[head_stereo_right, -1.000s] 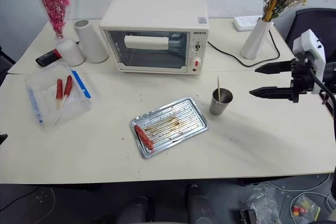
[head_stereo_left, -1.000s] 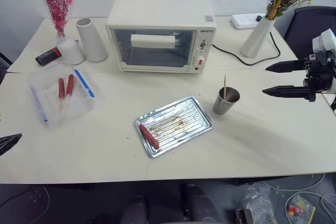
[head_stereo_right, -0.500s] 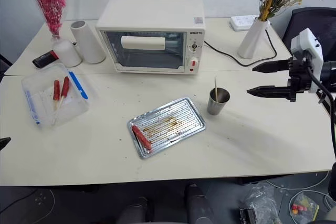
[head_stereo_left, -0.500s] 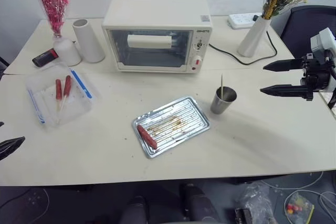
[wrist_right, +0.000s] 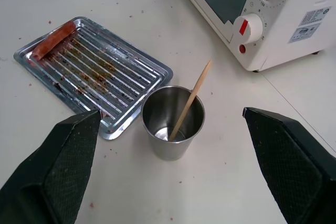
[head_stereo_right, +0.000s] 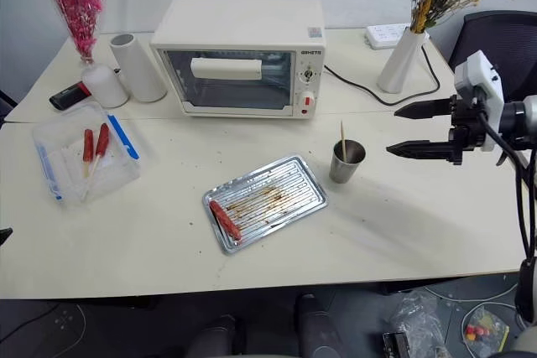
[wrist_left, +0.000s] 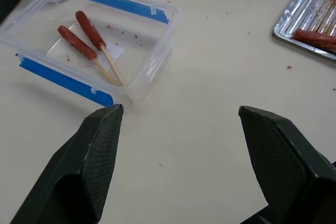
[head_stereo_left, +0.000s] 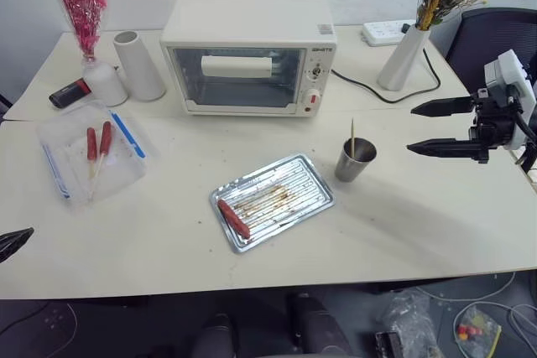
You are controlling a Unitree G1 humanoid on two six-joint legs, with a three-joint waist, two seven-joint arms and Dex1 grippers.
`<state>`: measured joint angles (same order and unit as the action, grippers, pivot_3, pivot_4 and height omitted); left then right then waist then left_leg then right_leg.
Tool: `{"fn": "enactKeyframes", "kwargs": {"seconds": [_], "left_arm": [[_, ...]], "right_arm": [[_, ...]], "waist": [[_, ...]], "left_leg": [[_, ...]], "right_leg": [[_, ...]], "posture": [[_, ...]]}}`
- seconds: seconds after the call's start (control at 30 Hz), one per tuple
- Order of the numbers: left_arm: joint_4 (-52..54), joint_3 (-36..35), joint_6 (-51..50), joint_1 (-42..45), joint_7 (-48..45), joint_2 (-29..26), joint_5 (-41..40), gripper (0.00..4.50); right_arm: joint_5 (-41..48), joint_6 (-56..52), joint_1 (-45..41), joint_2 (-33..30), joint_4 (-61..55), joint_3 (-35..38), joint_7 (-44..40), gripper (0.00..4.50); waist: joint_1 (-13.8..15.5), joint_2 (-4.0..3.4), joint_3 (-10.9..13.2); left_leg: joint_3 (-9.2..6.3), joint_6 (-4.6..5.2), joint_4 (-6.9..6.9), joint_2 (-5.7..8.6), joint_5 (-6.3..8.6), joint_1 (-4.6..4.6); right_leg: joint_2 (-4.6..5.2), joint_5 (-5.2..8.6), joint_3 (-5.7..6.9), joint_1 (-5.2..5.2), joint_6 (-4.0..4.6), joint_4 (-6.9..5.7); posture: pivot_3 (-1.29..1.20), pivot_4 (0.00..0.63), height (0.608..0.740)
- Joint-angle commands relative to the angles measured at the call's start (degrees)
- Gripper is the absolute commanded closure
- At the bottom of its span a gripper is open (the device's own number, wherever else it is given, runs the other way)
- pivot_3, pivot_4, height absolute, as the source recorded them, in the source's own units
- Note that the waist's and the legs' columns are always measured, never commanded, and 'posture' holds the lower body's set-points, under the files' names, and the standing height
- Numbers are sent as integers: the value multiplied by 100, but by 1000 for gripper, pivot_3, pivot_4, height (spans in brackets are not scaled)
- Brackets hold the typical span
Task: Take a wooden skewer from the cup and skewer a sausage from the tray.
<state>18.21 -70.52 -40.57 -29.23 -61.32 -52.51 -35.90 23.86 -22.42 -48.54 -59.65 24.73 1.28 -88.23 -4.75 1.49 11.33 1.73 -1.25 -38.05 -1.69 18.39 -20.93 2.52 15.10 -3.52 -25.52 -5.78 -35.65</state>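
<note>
A small steel cup (head_stereo_left: pixel 356 161) stands on the table right of centre, with one wooden skewer (head_stereo_left: pixel 352 133) leaning inside it. Just left of it lies the silver ribbed tray (head_stereo_left: pixel 289 193), grease-stained, with a dark-red sausage (head_stereo_left: pixel 234 218) at its near left end. My right gripper (head_stereo_left: pixel 411 129) hovers open above the table to the right of the cup, pointing toward it and apart from it. In the right wrist view the cup (wrist_right: pixel 173 129) and skewer (wrist_right: pixel 191 98) sit between its spread fingers (wrist_right: pixel 73 161). My left gripper (wrist_left: pixel 180 109) is open and empty at the table's near left.
A toaster oven (head_stereo_left: pixel 247 52) stands behind the tray. A clear container with blue edges (head_stereo_left: pixel 126 165) at the left holds two skewered sausages. A white cup (head_stereo_left: pixel 138 64), a flower vase (head_stereo_left: pixel 401 56), a power strip (head_stereo_left: pixel 382 33) and a cable line the back.
The view has shifted slightly. Nothing on the table has moved, and both grippers stay open where they were.
</note>
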Motion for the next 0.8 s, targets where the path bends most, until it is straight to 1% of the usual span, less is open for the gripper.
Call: {"fn": "enactKeyframes", "kwargs": {"seconds": [0.03,0.17,0.23,0.33,0.47,0.57,0.67,0.73,0.8], "left_arm": [[146,86,-47,222,150,-81,-178,758],[641,438,-291,517,310,-110,-484,758],[890,607,-510,787,458,-160,-818,758],[1178,1006,-739,1312,746,-284,-1253,758],[1476,2369,-798,2618,1390,-281,-1921,758],[1567,3297,-773,3417,1691,-122,-2135,758],[1561,4108,-743,4029,1844,58,-2148,758],[1523,4583,-660,4322,1861,196,-2048,758],[1442,4915,-577,4559,1905,335,-1945,758]], "right_arm": [[44,46,-68,53,-192,224,92,0],[185,-171,167,103,-551,423,404,0],[233,-266,334,147,-822,581,669,0],[228,-655,423,295,-1176,772,1390,0],[296,-1704,846,719,-2368,1001,2861,0],[387,-2563,1068,1019,-3239,1108,3764,0],[447,-3532,1028,1407,-3806,1302,4773,0],[338,-3899,1039,1659,-4064,1330,5365,0],[349,-4273,975,2007,-4141,1438,5898,0]], "waist": [[1,0,0],[5,0,0],[11,1,0],[19,1,0],[35,0,-5],[63,-1,-5],[39,-1,-5],[41,-1,-5],[43,2,-7]], "left_leg": [[0,0,0,0,0,0],[0,0,-2,-3,0,0],[-2,-3,-1,-3,1,-1],[-3,-4,-4,-3,2,-2],[-5,-8,-15,3,-1,2],[-12,-12,-18,5,-3,-1],[-19,-14,-17,7,-5,-6],[-31,-15,-16,16,-5,-7],[-34,-15,-16,19,-5,-9]], "right_leg": [[0,0,0,0,0,-1],[1,-7,-2,0,-12,-8],[2,-7,-1,0,-13,-9],[2,-8,-2,0,-14,-13],[1,-10,-9,3,-17,-29],[-7,-14,-9,2,-17,-33],[-11,-18,-16,-2,-22,-32],[-12,-19,-18,-3,-23,-31],[-14,-19,-16,-3,-23,-29]], "posture": [[0,150,740],[0,150,740],[0,150,740],[0,150,740],[0,150,740],[0,150,740],[0,150,740],[0,150,740],[0,150,740]]}}
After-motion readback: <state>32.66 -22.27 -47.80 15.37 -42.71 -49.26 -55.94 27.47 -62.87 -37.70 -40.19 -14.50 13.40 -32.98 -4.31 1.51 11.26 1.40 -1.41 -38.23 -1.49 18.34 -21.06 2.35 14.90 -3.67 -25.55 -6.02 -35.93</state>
